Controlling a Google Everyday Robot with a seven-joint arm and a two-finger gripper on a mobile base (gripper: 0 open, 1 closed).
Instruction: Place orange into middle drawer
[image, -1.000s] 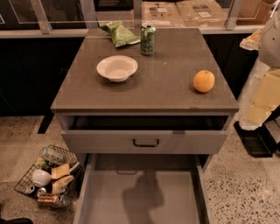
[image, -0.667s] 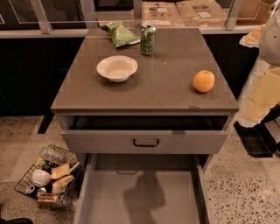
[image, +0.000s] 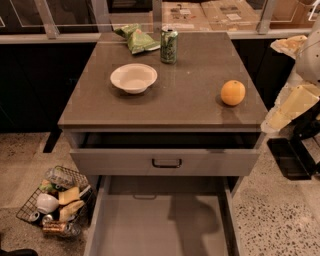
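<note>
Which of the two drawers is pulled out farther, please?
The middle drawer, lower, its bare floor showing; the upper drawer with the handle is partly open. The gripper is in view, at the right edge.

R edge of view: arm (image: 292, 104) bent downward, gripper (image: 291, 159) in upper half.

Worktop (image: 190, 95) taken as reference. On it: bowl (image: 133, 77) left of centre; can (image: 169, 45) at rear centre; bag (image: 137, 40) at rear left, just beside can; orange (image: 233, 92) near right edge, well apart from bowl. Beneath front edge: upper drawer (image: 165, 162) partly out; below that, middle drawer (image: 160, 225) pulled further forward. On floor to left: wire basket (image: 25, 212) holding several items. Beyond right edge: claw (image: 292, 102), off the worktop.
</note>
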